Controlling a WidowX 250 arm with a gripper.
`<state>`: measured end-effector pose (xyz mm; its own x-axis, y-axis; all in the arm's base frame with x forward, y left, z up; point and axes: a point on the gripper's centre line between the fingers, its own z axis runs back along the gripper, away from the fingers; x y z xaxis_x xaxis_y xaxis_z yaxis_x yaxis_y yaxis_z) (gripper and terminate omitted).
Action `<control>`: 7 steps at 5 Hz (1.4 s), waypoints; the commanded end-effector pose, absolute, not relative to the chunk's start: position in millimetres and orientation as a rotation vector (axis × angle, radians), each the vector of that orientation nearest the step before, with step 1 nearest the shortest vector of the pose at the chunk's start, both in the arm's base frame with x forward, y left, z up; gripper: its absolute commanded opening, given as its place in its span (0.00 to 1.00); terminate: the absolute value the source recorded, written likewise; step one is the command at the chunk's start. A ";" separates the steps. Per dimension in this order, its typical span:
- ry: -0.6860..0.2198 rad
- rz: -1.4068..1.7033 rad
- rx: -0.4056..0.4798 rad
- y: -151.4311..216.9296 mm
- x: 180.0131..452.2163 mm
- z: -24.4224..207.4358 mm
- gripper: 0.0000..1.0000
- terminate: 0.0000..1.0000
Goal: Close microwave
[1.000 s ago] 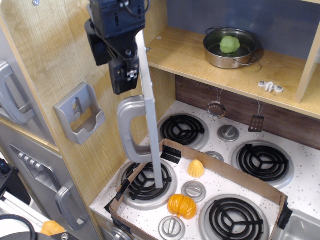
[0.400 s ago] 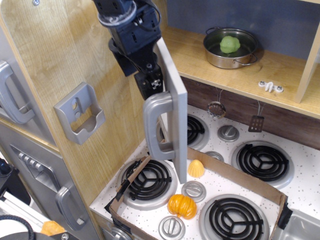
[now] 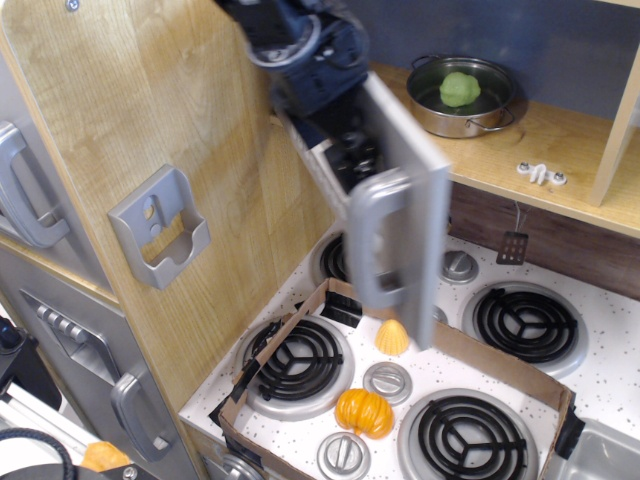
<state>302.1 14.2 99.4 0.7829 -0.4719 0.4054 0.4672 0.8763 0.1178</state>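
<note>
The microwave's silver-grey door (image 3: 410, 180) stands partly open, swung out over the stove, with its big silver D-handle (image 3: 378, 240) facing me. Its outer face is turned partly toward me. My black gripper (image 3: 345, 150) is pressed against the door's outer side just above the handle. Its fingers are blurred and partly hidden by the door, so I cannot tell whether they are open or shut. The wooden compartment (image 3: 480, 135) behind the door holds a steel pot (image 3: 462, 95) with a green ball in it.
A cardboard tray (image 3: 455, 345) lies on the speckled stove top with an orange pumpkin (image 3: 364, 412) and a yellow piece (image 3: 392, 337). A grey wall bracket (image 3: 160, 228) sits on the wooden side panel. Grey windowless doors with curved handles (image 3: 25, 200) are at left.
The door has swung to the right, toward the compartment, from nearly edge-on over the left burner. My gripper has moved right and a little down with it.
</note>
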 end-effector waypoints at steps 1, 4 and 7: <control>-0.494 -0.556 -0.028 -16.2 334.4 96.4 1.00 0.00; -0.520 -0.646 -0.052 -56.9 385.6 105.1 1.00 0.00; -0.553 -0.710 -0.028 -67.4 410.2 117.6 1.00 0.00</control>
<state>401.2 -62.1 95.1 0.6502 -0.6057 0.4588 0.6262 0.7691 0.1279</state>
